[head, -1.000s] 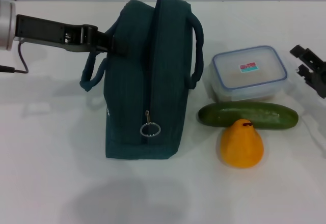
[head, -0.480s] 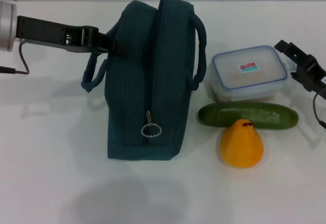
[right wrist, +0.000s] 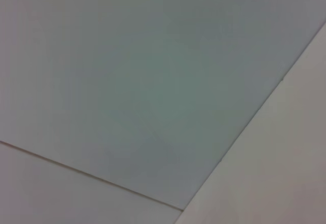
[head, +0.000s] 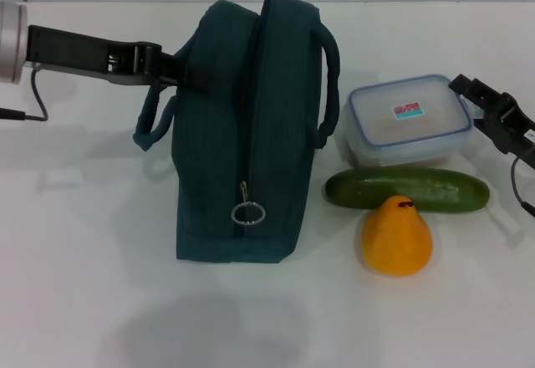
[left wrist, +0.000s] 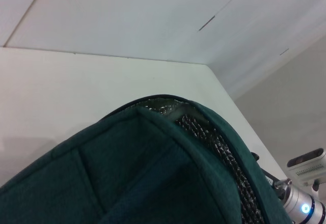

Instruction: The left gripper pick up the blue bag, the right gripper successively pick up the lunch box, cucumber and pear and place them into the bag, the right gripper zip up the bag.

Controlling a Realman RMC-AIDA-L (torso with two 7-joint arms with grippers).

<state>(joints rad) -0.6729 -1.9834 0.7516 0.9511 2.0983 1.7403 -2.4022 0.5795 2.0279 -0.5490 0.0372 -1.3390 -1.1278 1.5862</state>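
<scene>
Left gripper (head: 185,74): at 10 o'clock, closed on the bag's left side; its fingertips are hidden by the fabric.
Blue bag (head: 247,134): stands upright at centre on the white table (head: 84,284); the zip ring (head: 247,213) hangs on its front. In the left wrist view its top gapes, showing silver lining (left wrist: 219,152).
Lunch box (head: 408,120): at 2 o'clock, lid on, just right of the bag.
Cucumber (head: 406,190): lies in front of the box.
Pear (head: 396,237): touches the cucumber's near side.
Right gripper (head: 489,110): at 3 o'clock, beside the box's right edge, partly cut off; jaws apart, empty.
Right wrist view: only blank surfaces.
</scene>
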